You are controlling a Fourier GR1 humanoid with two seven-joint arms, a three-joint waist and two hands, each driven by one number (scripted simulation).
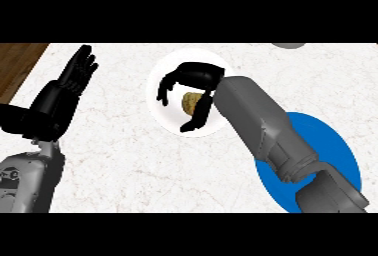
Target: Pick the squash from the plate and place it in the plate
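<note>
Head view, looking steeply down on the pale marbled surface (133,165): the robot's right hand (193,80) hangs over the white plate (164,70) near the top of the frame, its fingers (164,91) curled down on the left and the thumb on the right, bracketing the tan squash (191,101) that lies on the plate; the fingers are partly closed about it, though whether they already touch it cannot be told from here; the grey right forearm (258,120) runs back toward the lower right, crossing over the blue plate (336,150), which sits just beside the white one and looks to be where the squash is meant to go; the left hand (74,75) rests open at the left edge, fingers straight and pointing up, well apart from both plates; a strip of brown wood (16,65) shows at the upper left corner; a small grey object (288,45) is cut off at the top edge; only part of the squash is visible between the fingers, but it appears small, rigid and light, with a smooth rounded skin that could slip or roll; a hold across its middle, fingers on one side and thumb opposite, seems the safest, taken squarely before any lift
</note>
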